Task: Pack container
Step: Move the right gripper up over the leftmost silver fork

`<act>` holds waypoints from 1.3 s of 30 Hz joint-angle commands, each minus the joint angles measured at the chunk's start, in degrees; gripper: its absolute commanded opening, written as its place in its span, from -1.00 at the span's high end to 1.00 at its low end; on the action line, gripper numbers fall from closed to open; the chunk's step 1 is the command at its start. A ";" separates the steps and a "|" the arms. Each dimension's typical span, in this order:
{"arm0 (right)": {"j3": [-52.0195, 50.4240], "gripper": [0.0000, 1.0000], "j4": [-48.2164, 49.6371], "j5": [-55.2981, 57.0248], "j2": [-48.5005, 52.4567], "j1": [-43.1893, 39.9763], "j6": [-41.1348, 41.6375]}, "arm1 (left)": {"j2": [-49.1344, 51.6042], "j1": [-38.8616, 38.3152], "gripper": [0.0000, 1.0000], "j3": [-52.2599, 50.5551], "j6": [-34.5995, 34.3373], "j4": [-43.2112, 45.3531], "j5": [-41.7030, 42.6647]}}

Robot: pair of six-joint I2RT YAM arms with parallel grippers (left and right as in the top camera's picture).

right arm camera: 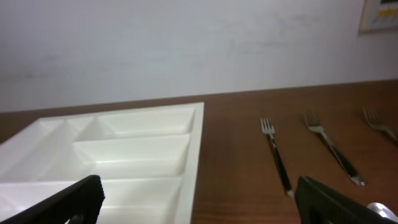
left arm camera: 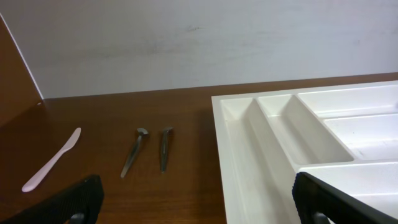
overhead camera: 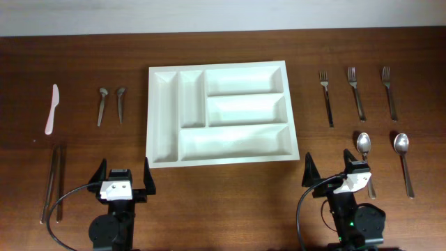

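Note:
The container (overhead camera: 150, 118), a large white tray with five bare compartments, lies mid-table. My left gripper (overhead camera: 124, 169) hangs open near the front edge, just off the tray's front left corner. My right gripper (overhead camera: 327, 166) stands open off its front right corner. Neither holds anything. In the left wrist view the left gripper (left arm camera: 196, 190) spans the container's left rim (left arm camera: 233, 162). The right wrist view has the right gripper (right arm camera: 199, 190) straddling the container's right rim (right arm camera: 198, 143).
Left of the tray lie a white plastic knife (overhead camera: 52, 108), two small spoons (overhead camera: 102, 104) (overhead camera: 120, 103) and chopsticks (overhead camera: 52, 183). To the right are three forks (overhead camera: 326, 97) (overhead camera: 356, 93) (overhead camera: 389, 93) and two spoons (overhead camera: 364, 150) (overhead camera: 403, 160), one beside my right gripper.

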 commanded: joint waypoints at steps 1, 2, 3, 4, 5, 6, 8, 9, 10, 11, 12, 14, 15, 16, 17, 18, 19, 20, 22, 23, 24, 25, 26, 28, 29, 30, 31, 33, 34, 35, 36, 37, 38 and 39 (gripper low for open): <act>9.94 -0.97 -3.19 6.93 3.58 -0.42 -3.78 | -0.28 0.37 -0.98 -0.28 -0.55 -0.20 0.04; 13.16 -0.97 -5.97 10.01 5.99 -0.44 -3.80 | -0.28 0.37 -0.98 -0.28 -0.55 -0.20 0.04; 16.06 -0.97 -8.48 12.28 8.48 -0.44 -3.82 | -0.26 0.37 -0.98 -0.28 -0.55 -0.20 0.04; 19.30 -0.97 -11.26 13.88 11.41 -0.44 -3.82 | -0.28 0.37 -0.98 -0.28 -0.55 -0.20 0.04; 23.65 -0.99 -14.97 14.71 15.50 -0.44 -4.04 | -0.28 0.37 -0.98 -0.28 -0.55 -0.20 0.04; 28.22 -0.97 -18.78 14.56 19.98 -0.44 -5.03 | -0.28 0.37 -0.98 -0.28 -0.55 -0.20 0.04; 36.76 -0.97 -25.57 14.60 28.41 -0.44 -5.86 | -0.28 0.37 -0.98 -0.28 -0.55 -0.20 0.04; 40.87 -0.97 -28.72 14.58 32.44 -0.42 -6.75 | -0.28 0.37 -0.98 -0.28 -0.55 -0.20 0.04; 45.83 -0.97 -32.44 14.56 37.07 -0.42 -7.61 | -0.26 0.37 -0.98 -0.28 -0.55 -0.20 0.04; 50.69 -0.97 -36.13 14.14 41.44 -0.42 -8.52 | -0.28 0.37 -0.98 -0.28 -0.55 -0.20 0.04; 54.66 -0.97 -39.04 13.86 44.83 -0.42 -8.98 | -0.28 0.37 -0.98 -0.28 -0.55 -0.20 0.04; 63.69 -0.97 -45.35 12.72 52.30 -0.42 -8.92 | -0.28 0.37 -0.98 -0.28 -0.55 -0.20 0.04; 67.73 -0.97 -48.54 12.59 55.54 -0.42 -8.94 | -0.28 0.37 -0.98 -0.28 -0.55 -0.20 0.04; 71.45 -0.97 -51.45 12.66 58.53 -0.44 -8.96 | -0.28 0.37 -0.99 -0.28 -0.55 -0.20 0.04; 74.10 -0.97 -53.46 12.66 61.05 -0.44 -9.18 | -0.26 0.37 -0.98 -0.28 -0.55 -0.20 0.04; 76.78 -0.97 -55.45 12.63 63.82 -0.44 -9.38 | -0.26 0.37 -0.98 -0.28 -0.55 -0.20 0.04; 80.41 -0.97 -58.80 12.59 68.72 -0.44 -9.35 | -0.28 0.37 -0.98 -0.28 -0.55 -0.20 0.04; 81.99 -0.97 -60.74 12.57 71.34 -0.50 -9.38 | -0.28 0.37 -0.98 -0.28 -0.55 -0.20 0.04; 84.87 -0.98 -65.46 12.57 76.81 -1.03 -9.38 | -0.28 0.37 -0.98 -0.28 -0.55 -0.20 0.04; 86.05 -0.97 -67.71 12.55 79.47 -1.46 -9.38 | -0.28 0.37 -0.98 -0.28 -0.55 -0.20 0.04; 86.88 -0.97 -69.46 12.41 81.64 -1.79 -9.38 | -0.28 0.37 -0.98 -0.28 -0.55 -0.20 0.04; 87.58 -0.98 -70.84 12.41 83.65 -2.10 -9.40 | -0.28 0.37 -0.98 -0.28 -0.55 -0.20 0.04; 88.28 -0.97 -72.15 12.35 85.92 -2.43 -9.40 | -0.28 0.37 -0.98 -0.28 -0.55 -0.20 0.04; 89.37 -0.97 -73.44 11.02 90.03 -3.10 -10.05 | -0.28 0.37 -0.98 -0.28 -0.55 -0.20 0.04; 89.70 -0.97 -73.40 9.66 91.67 -3.48 -10.88 | -0.28 0.37 -0.98 -0.28 -0.55 -0.20 0.04; 89.92 -0.97 -73.05 8.17 93.26 -3.91 -11.76 | -0.28 0.37 -0.98 -0.28 -0.55 -0.20 0.04; 90.12 -0.97 -72.50 6.54 95.17 -4.35 -12.87 | -0.28 0.37 -0.98 -0.28 -0.55 -0.20 0.04; 90.47 -0.97 -70.93 5.53 98.51 -5.16 -13.94 | -0.28 0.37 -0.98 -0.28 -0.55 -0.20 0.04; 90.62 -0.97 -69.79 5.49 100.19 -5.49 -14.14 | -0.26 0.37 -0.98 -0.28 -0.55 -0.20 0.04; 90.84 -0.97 -68.91 5.46 101.55 -5.77 -14.29 | -0.28 0.37 -0.98 -0.28 -0.55 -0.20 0.04; 91.32 -0.97 -67.82 5.40 103.19 -6.08 -14.32 | -0.26 0.37 -0.98 -0.28 -0.55 -0.20 0.04; 91.89 -0.97 -67.04 4.98 104.39 -6.23 -14.62 | -0.28 0.37 -0.98 -0.28 -0.55 -0.20 0.04; 92.70 -0.98 -66.10 4.20 105.74 -6.43 -15.58 | -0.28 0.37 -0.98 -0.28 -0.55 -0.20 0.04; 93.74 -0.97 -65.07 3.65 107.25 -6.49 -16.55 | -0.28 0.37 -0.98 -0.28 -0.55 -0.20 0.04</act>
